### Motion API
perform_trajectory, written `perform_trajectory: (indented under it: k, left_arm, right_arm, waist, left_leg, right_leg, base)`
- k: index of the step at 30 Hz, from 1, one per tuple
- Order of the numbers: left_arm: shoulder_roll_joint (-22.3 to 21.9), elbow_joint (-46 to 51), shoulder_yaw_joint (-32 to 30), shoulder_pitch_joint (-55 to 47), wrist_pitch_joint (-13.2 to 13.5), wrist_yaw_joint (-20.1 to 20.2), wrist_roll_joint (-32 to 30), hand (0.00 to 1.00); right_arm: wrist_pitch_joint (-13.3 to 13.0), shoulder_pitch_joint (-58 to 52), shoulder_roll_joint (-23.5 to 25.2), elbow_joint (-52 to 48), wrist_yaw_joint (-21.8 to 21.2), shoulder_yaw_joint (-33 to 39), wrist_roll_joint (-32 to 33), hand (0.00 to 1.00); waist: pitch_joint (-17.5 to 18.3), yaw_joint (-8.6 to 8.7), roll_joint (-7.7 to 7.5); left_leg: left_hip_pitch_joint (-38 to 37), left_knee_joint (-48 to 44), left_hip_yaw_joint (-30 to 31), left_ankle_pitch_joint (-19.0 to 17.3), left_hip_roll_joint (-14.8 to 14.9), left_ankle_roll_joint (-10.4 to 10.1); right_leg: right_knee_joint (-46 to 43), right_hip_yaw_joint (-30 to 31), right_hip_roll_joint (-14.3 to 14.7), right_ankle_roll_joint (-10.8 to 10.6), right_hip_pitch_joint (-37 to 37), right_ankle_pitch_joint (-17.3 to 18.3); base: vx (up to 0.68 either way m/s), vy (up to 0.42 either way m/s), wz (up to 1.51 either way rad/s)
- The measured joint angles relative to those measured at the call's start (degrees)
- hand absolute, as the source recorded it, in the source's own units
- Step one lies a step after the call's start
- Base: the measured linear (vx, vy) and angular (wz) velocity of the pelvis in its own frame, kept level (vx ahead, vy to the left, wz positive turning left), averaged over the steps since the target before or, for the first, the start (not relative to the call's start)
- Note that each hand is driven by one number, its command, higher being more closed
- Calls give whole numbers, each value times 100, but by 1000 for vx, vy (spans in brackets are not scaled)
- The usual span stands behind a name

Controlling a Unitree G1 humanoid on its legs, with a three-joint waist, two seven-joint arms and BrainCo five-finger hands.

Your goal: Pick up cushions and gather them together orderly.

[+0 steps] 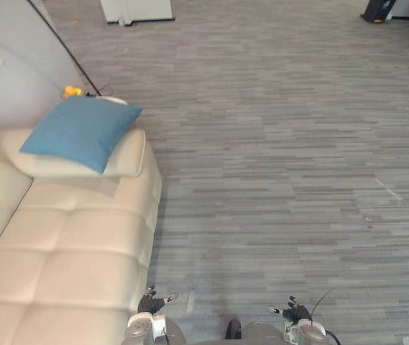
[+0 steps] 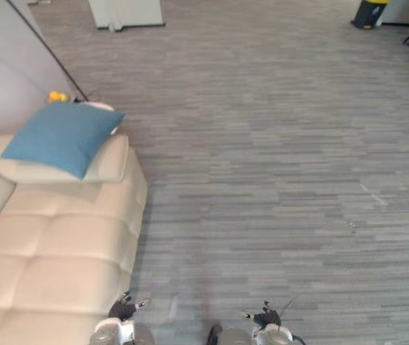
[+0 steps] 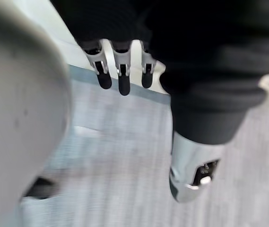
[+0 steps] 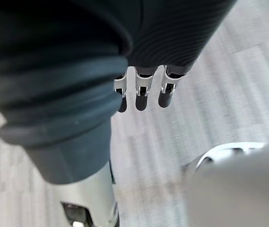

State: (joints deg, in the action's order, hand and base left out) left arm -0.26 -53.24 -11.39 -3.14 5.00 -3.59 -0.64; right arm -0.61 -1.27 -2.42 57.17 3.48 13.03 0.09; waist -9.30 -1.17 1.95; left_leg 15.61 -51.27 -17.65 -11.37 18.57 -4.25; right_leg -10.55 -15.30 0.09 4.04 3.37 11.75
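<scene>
The robot's left hand [image 1: 150,302] and right hand [image 1: 295,312] hang low at the near edge of the scene, the left just beside the sofa's near right corner, the right well out over the carpet. In the wrist views the left hand's fingers [image 3: 120,81] and the right hand's fingers [image 4: 143,97] are straight and relaxed. They hold nothing and have only grey carpet [image 1: 283,151] past them.

Farther out and to the left, the cream sofa [image 1: 75,244] runs away from the robot. At its far end is its cream armrest [image 1: 131,154], and the blue cushion [image 1: 82,133] rests flat on top of it, both well apart from the hands.

Since the blue cushion still lies on the armrest, the gathering looks yet to be done. The next move probably calls for stepping toward the far end of the sofa, reaching with both hands and picking up the blue cushion from the armrest.

The cream armrest's long axis runs left to right across the seat. The blue cushion is close to square, so no long axis is clear. It sits skewed, one corner pointing far and right past the sofa's edge and another pointing near.
</scene>
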Motion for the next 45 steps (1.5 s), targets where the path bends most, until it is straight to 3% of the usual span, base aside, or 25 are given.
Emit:
perform_trajectory:
  k: [3, 5, 6, 7, 9, 11, 12, 13, 15, 17, 19, 20, 21, 22, 23, 25, 27, 30, 32, 34, 37, 39, 40, 42, 45]
  left_arm:
    - [-62, 60, -103, 28, 74, -9, 31, 0]
    - [-73, 13, -105, 37, 81, -8, 77, 0]
    - [-56, -35, -107, 38, 81, -6, 86, 0]
    - [45, -110, -119, 74, 77, -10, 87, 0]
    - [129, -223, -105, 94, 68, 24, 86, 0]
    - [171, -311, -90, 86, 57, 26, 85, 0]
    - [197, -376, -69, 83, 35, 23, 86, 0]
    - [236, -456, 28, 76, -13, 27, 85, 0]
    - [292, -523, 266, 85, -59, 28, 87, 0]
    - [279, -565, 396, 103, -60, 27, 87, 0]
    - [229, -586, 381, 206, -59, 23, 86, 0]
    - [179, -585, 377, 231, -49, 22, 86, 0]
    - [157, -587, 374, 234, -44, 23, 84, 0]
    - [207, -564, 344, 207, -34, 27, 78, 0]
    - [211, -581, 317, 211, -41, 23, 77, 0]
    - [-61, -581, 84, 63, -32, 10, 76, 0]
    - [-237, -576, 42, 33, -36, 9, 69, 0]
    - [-302, -412, -74, 27, -38, 22, 69, 0]
    - [-262, -68, -134, -1, -30, 33, 71, 0]
    - [-256, -37, -129, -35, -28, 32, 75, 0]
    - [-256, -87, -117, 53, -32, 38, 74, 0]
    - [-231, -144, -110, 120, -26, 37, 74, 0]
    - [-194, -150, -102, 142, -26, 33, 74, 0]
    - [24, -179, -100, 155, -31, 38, 71, 0]
    - [298, -486, -41, 27, -60, 42, 67, 0]
  right_arm:
    - [18, 11, 12, -7, 9, 8, -4, 0]
    - [10, 15, -2, -3, 18, 18, -7, 0]
    - [12, 15, -10, 19, 22, 24, -9, 0]
    - [4, 38, 71, 36, 32, 3, -13, 0]
    - [-15, 51, 139, 87, 14, 4, -27, 0]
    - [-17, 77, 121, 262, -10, 31, -65, 0]
    - [-15, 51, 130, 269, -14, 31, -92, 0]
    - [-21, 13, 134, 268, -21, 32, -142, 0]
    - [-36, -26, 57, 244, -35, 27, -141, 0]
    - [-67, -30, -2, 204, -36, -5, -137, 0]
    - [-78, -40, -1, 90, -37, -4, -128, 0]
    - [-89, -35, -19, -20, -37, -9, -129, 0]
    - [-111, -14, 0, -16, -38, -27, -126, 0]
    - [-108, -27, 35, 16, -41, -39, -122, 0]
    - [-107, -29, 38, 14, -57, -32, -107, 0]
    - [-104, -29, -125, 8, -53, -19, -129, 0]
    - [-106, -26, -170, -11, -69, 0, -116, 0]
    - [-93, -114, -155, -17, -87, -50, -122, 0]
    - [-71, -168, -137, -16, -80, -240, -123, 0]
    - [-61, -225, -103, -13, -76, -199, -124, 0]
    - [-26, -223, -89, -7, -69, -167, -126, 0]
    - [-12, -229, -103, 24, -54, -6, -126, 0]
    - [-12, -225, -63, 11, -47, 0, -127, 0]
    - [-32, -138, 123, 19, -61, -15, -139, 0]
    - [-40, -99, 181, 125, -77, -13, -213, 0]
  waist:
    - [-1, -139, -2]
    - [24, -211, 4]
    - [37, -260, -28]
    - [127, -257, -224]
    - [216, -230, -356]
    - [236, -250, -346]
    - [235, -228, -346]
    - [213, -206, -305]
    - [181, -177, -256]
    - [140, -141, -166]
    - [132, -93, -155]
    - [95, -64, -85]
    - [99, -45, -137]
    - [127, -29, -320]
    - [105, 5, -363]
    - [259, 10, -34]
    - [328, 82, 181]
    - [314, 85, 184]
    - [261, 23, 31]
    - [267, -47, 16]
    - [262, -75, 7]
    - [237, -96, -79]
    - [294, -110, -116]
    - [282, -115, -299]
    - [297, -124, -356]
  left_leg:
    - [71, 2147, -517, 95, -407, 69]
    - [-27, 3580, -757, 864, -821, 275]
    - [-78, 3611, -691, 1219, -881, 505]
    - [-137, 3649, -740, 1065, -1138, 604]
    - [-178, 3499, -776, 726, -1296, 677]
    - [-440, 3420, -727, 401, -1350, 657]
    - [-611, 3494, -660, 342, -1388, 651]
    - [-981, 3715, -508, 257, -1443, 639]
    - [-1578, 4082, -293, 242, -1498, 627]
    - [-2160, 4429, -21, 241, -1434, 626]
    - [-2302, 4446, 198, 183, -1327, 564]
    - [-2381, 4443, 316, 66, -1201, 391]
    - [-2391, 4415, 448, -74, -1160, 169]
    - [-2468, 4362, 645, -239, -1239, -60]
    - [-2527, 4289, 787, -372, -1250, -138]
    - [-2580, 4213, 1057, -418, -965, -160]
    - [-2542, 4029, 1066, -352, -786, -183]
    - [-1855, 2482, 968, -184, -411, -344]
    - [-1079, 866, -29, -166, 120, -209]
    - [-894, 1023, -791, -243, 200, -74]
    - [-553, 2271, -1656, -33, -41, 162]
    - [-609, 3208, -2111, 707, -393, 461]
    - [-708, 3372, -2182, 738, -594, 496]
    - [-685, 3478, -2117, 694, -790, 555]
    - [-897, 3495, -2005, 607, -957, 635]
  right_leg:
    - [417, 82, -37, -141, 486, 7]
    - [655, 75, -66, -418, 853, 174]
    - [709, 149, -100, -497, 940, 229]
    - [748, 198, -319, -621, 1013, 220]
    - [456, 263, -539, -846, 963, 81]
    - [-682, 364, -652, -939, 673, 25]
    - [-1356, 338, -732, -1124, 440, -94]
    - [-2667, 356, -878, -1476, 11, -355]
    - [-3733, 293, -992, -1075, -468, 65]
    - [-3743, 40, -999, -667, -1000, 492]
    - [-3138, 130, -916, -623, -1481, 584]
    - [-2660, 356, -773, -684, -1702, 528]
    - [-1829, 812, -657, -785, -1887, 197]
    - [-989, 1350, -689, -826, -1949, -305]
    - [-1080, 1422, -684, -845, -1910, -852]
    - [-1614, 1115, -544, -724, -1910, -203]
    - [-1860, 762, -566, -559, -1810, 115]
    - [-1533, 263, -583, -461, -1213, 281]
    - [-980, -41, -589, -403, -528, 331]
    - [-631, -239, -641, -451, -199, 250]
    - [-336, -489, -809, -603, 82, 215]
    - [-257, -632, -960, -830, 293, 255]
    - [-130, -664, -1065, -949, 385, 194]
    - [293, -777, -1102, -941, 545, -98]
    - [273, -741, -1166, -992, 851, -454]
  base:
    - [476, 59, -21]
    - [590, 187, -11]
    - [533, 184, -15]
    - [552, 184, -2]
    - [659, 241, 17]
    - [461, 178, 13]
    - [408, 128, 34]
    - [491, 111, 54]
    - [457, 49, 55]
    - [436, -59, 65]
    - [364, -171, 77]
    - [275, -199, 81]
    - [393, -348, 85]
    - [338, -326, 82]
    - [445, -409, 68]
    - [395, -311, 54]
    - [384, -268, 69]
    - [285, -232, 91]
    - [276, -148, 71]
    - [229, -36, 25]
    - [256, 112, 35]
    - [347, 202, 49]
    - [335, 183, 42]
    - [344, 174, 35]
    - [249, 99, 35]
